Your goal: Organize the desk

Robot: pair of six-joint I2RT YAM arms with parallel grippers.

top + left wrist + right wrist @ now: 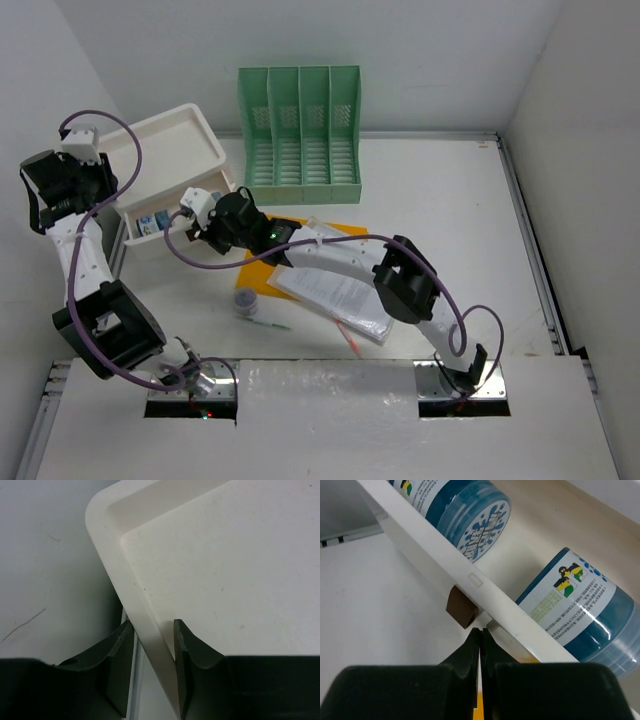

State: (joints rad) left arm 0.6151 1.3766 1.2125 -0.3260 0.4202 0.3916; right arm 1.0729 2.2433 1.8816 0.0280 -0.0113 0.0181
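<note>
One desk (380,610), below R gripper (480,632).

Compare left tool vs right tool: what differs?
Pose: left tool grips the white drawer box by its top rim, fingers apart; right tool is shut, fingertips touching.
Place: left tool at the top tray corner; right tool at the open drawer's front wall.
Both have black fingers.

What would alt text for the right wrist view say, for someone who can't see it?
The right gripper, black fingers pressed together, points at a small brown block on a white drawer front. Behind the front lie two blue plastic bottles with printed labels; the white desk shows at left.
</note>
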